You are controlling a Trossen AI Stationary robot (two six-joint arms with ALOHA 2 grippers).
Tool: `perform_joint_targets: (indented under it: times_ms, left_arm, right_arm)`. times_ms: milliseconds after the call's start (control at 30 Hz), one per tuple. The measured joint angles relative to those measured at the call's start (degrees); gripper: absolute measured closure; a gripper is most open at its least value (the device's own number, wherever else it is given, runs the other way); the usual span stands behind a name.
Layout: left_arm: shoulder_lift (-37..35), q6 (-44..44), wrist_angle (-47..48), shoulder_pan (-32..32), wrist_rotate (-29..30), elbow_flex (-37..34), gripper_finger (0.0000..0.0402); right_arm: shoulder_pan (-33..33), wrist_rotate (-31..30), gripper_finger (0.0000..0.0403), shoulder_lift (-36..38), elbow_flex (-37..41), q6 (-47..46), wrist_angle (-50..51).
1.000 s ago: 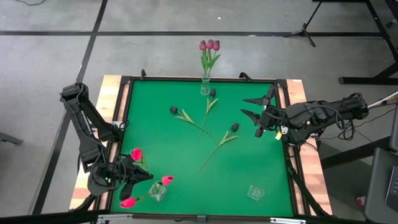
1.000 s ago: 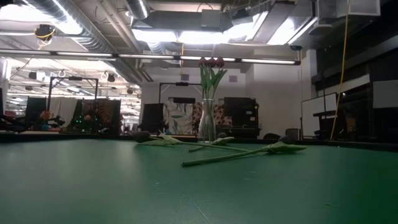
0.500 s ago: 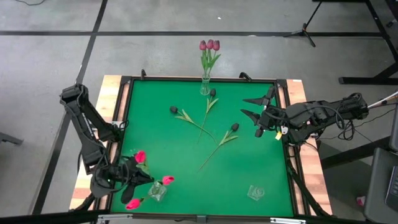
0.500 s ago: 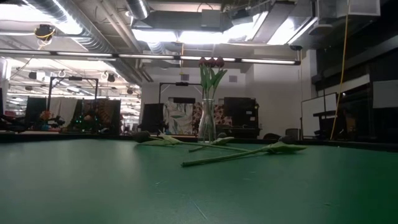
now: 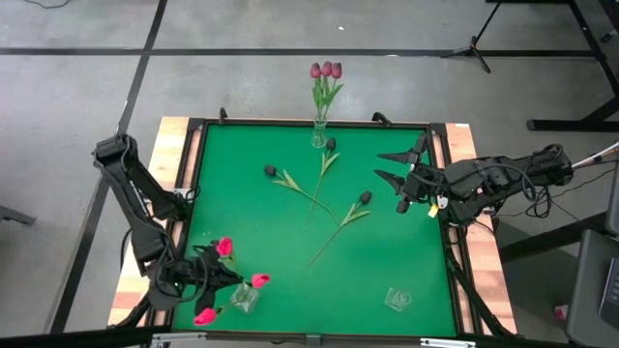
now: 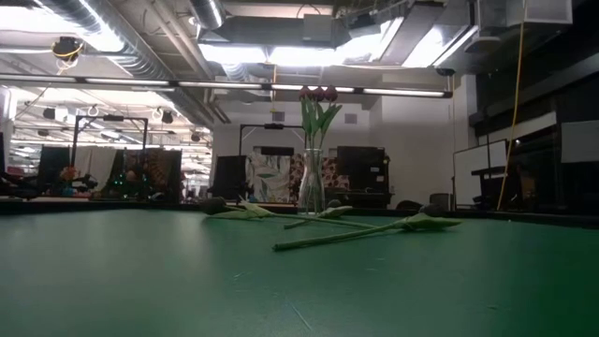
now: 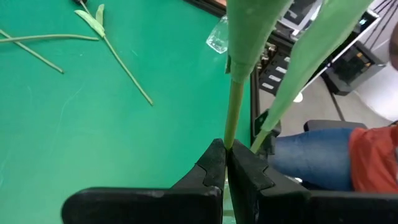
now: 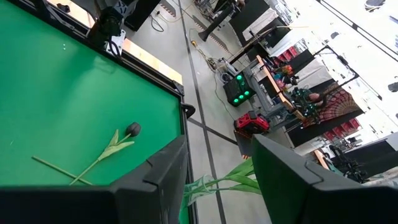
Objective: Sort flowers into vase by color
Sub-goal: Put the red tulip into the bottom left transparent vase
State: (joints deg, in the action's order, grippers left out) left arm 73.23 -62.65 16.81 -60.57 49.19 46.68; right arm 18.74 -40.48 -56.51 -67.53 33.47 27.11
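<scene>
The left gripper [image 5: 198,278] sits at the near left corner of the mat [image 5: 290,242], jaws pinched shut on the stem [image 7: 235,106] of a pink tulip [image 5: 224,246], right beside the near-left vase [image 5: 244,300], which already carries two pink heads. The step in hand looks like feeding this third pink flower into that vase. To do it well, the stem's cut end should be lined up over the glass mouth before lowering, and the stem kept close to upright so it slides in rather than catching the rim or levering the light vase over; the blooms already inside crowd the opening, so a slow descent seems wise. Release should wait until the stem is well down. Three dark tulips [image 5: 319,188] lie loose mid-mat, away from that vase, with the mauve bunch [image 5: 325,72] standing in the far vase [image 5: 318,135] and an empty vase [image 5: 397,299] near the right corner. The right gripper [image 5: 395,164] waits at the mat's right edge, fingers apart, holding nothing.
</scene>
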Motion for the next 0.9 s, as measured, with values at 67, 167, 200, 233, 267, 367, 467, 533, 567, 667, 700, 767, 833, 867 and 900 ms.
perform_joint_targets:
  times_ms: [67, 167, 200, 233, 267, 367, 467, 533, 567, 667, 700, 767, 833, 867, 900]
  left_arm:
    - [1.09, 0.01, -0.5, 0.3, -0.24, 0.0, 0.0397]
    - [2.4, 0.02, -1.5, 0.61, -0.4, 0.0, 0.0397]
    - [2.72, 0.0, -1.63, 0.59, -0.46, 0.0, 0.0397]
    - [2.95, -0.16, -1.61, 0.59, -0.48, 0.0, 0.0397]
    - [3.07, -0.22, -1.72, 0.57, -0.48, 0.0, 0.0397]
    - [3.1, 0.1, -2.55, 0.57, -0.48, 0.0, 0.0397]
    - [3.09, 0.21, -2.45, 0.57, -0.47, 0.0, 0.0397]
    - [3.1, 0.04, -2.3, 0.57, -0.49, 0.0, 0.0393]
    - [3.1, -0.18, -2.31, 0.58, -0.59, 0.0, 0.0389]
    - [3.08, -1.79, -2.29, 0.94, -1.0, 0.0, 0.0371]
    - [3.08, -2.42, -2.29, 1.0, -1.96, 0.0, 0.0364]
    - [3.08, -3.33, -2.27, 1.59, -3.77, 0.0, 0.0349]
    - [3.08, -4.17, -2.3, 2.12, -5.45, 0.0, 0.0334]
    - [3.06, -4.27, -2.29, 2.3, -5.96, 0.0, 0.0327]
    - [3.06, -4.27, -2.28, 2.52, -6.33, 0.0, 0.0319]
  right_arm:
    - [0.0, -0.01, 0.0224, 0.0, 0.0, 0.01, 0.0]
    - [0.0, -0.01, 0.0224, 0.0, 0.0, 0.02, 0.01]
    - [0.0, 0.01, 0.0224, 0.0, 0.0, 0.02, 0.0]
    - [0.0, -0.01, 0.0224, 0.0, 0.0, 0.0, 0.02]
    - [0.0, -0.01, 0.0224, 0.0, 0.0, 0.0, 0.0]
    - [0.0, 0.0, 0.0224, 0.0, 0.0, 0.02, 0.02]
    - [0.0, 0.09, 0.0224, 0.0, 0.0, 0.02, 0.05]
    - [0.0, 0.88, 0.0224, 0.0, 0.0, 0.02, 0.07]
    - [0.0, 1.3, 0.0224, 0.0, 0.0, 0.02, 0.07]
    - [0.0, 2.91, 0.0224, 0.0, 0.0, 0.01, 0.13]
    - [0.0, 3.21, 0.0224, 0.0, 0.0, 0.02, 0.15]
    - [0.0, 3.67, 0.0224, 0.0, 0.0, 0.0, 0.17]
    - [-0.02, 3.66, 0.0224, 0.0, 0.0, 0.02, 0.17]
    - [-0.02, 3.66, 0.0224, 0.0, 0.0, 0.02, 0.17]
    - [-0.02, 3.66, 0.0223, 0.0, 0.0, 0.02, 0.17]
